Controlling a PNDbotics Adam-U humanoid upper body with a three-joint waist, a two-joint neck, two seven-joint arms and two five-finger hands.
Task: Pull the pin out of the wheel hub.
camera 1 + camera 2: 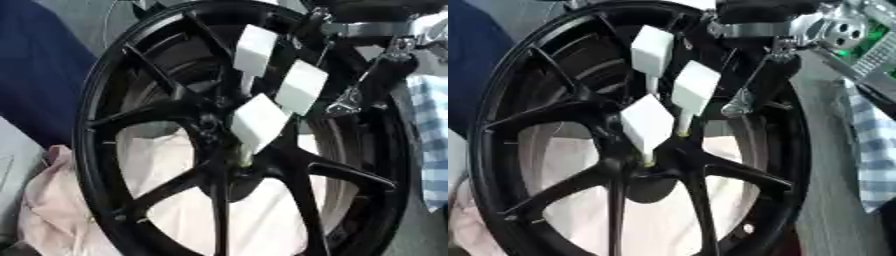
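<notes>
A pink cloth (201,220) lies beneath the black wheel (96,165), likely to cushion it. Three white-handled pins (647,122) stand in the hub (645,172), handles free for grasping. Beyond, the right hand (756,87) reaches in; I cannot tell its fingers' spread.

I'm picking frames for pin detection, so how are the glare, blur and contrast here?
Left eye view: white pin tags are bright with their edges soft, and the black wheel hub loses spoke detail in shadow. Right eye view: the same softness, with glare on the silver joint at the top right. The pink cloth behind the spokes looks washed out.
</notes>
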